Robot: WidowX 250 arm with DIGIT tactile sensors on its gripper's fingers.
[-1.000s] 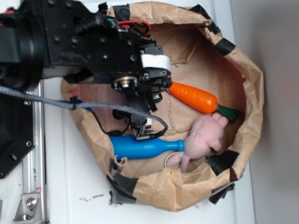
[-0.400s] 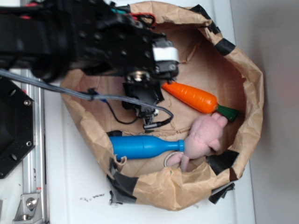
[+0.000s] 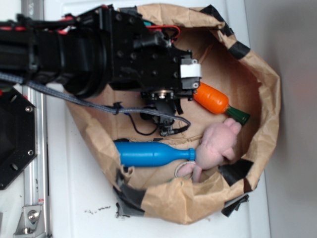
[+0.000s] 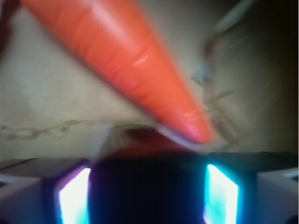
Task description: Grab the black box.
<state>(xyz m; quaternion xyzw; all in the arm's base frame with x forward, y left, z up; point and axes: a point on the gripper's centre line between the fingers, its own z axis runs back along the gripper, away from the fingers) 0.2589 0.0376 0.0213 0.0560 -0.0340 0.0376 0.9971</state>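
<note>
Apparently grasped already: black box (image 4: 149, 186) filling the gap between the pincer (image 4: 148, 196) pads, tip of carrot (image 4: 126, 60) touching it; only lifting left.

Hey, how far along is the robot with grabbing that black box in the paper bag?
Done: the hand is down inside the brown paper bag, beside the orange toy carrot. In hand: the small glossy black box sits between the lit fingers in the wrist view; whether they press on it is unclear. Left: a firm grip and a lift, neither visible yet.
</note>
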